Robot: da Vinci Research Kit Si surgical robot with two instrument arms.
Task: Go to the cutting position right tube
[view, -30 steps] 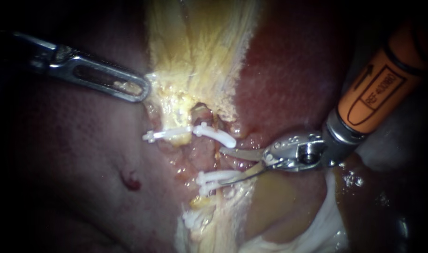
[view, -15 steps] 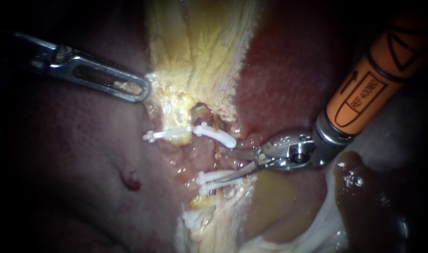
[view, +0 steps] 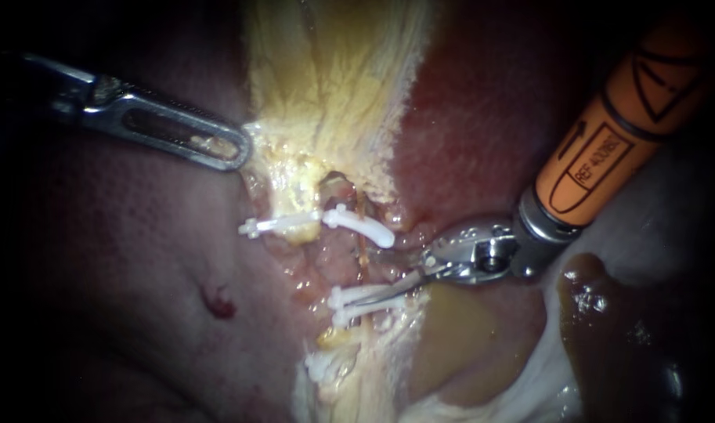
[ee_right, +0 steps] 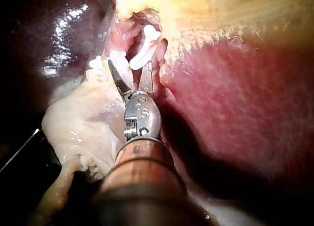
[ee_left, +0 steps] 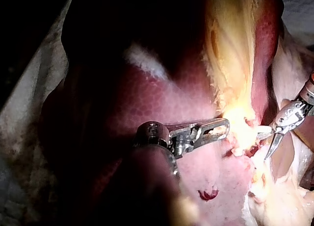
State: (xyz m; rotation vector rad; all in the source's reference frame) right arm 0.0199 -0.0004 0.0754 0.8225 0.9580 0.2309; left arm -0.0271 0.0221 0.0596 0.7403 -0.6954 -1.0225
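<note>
Spread a little and gripping nothing, the tool of my right instrument (view: 380, 276) is a pair of slim blades on a shaft that comes in from the far right across the liver (view: 490, 117). The right tube (view: 353, 262) lies just left of the blade tips. It is a short pink stretch running far to near, between one white clip (view: 361, 223) at its far end and a pair of white clips (view: 357, 301) at its near end. In the endoscope view the far blade points at the bare stretch, while the near blade lies along the pair of clips, seemingly over them. I cannot tell whether either blade touches the tube. The right wrist view also shows the blades parted, with pale tissue and a clip just ahead of them. I judge the tube to be soft, wet, light and probably slippery. With both ends pinned it has little slack, so it may flatten or slide out of the blades rather than resist them. The place to take it is the middle of the bare stretch, square across and deep between the blades, clear of the stiff clips. That seems to call for a position slightly further left and farther, so the near blade clears the pair. My left instrument (view: 236, 149) sits far left, at the edge of the yellow tissue (view: 334, 78), well apart from the tube.
</note>
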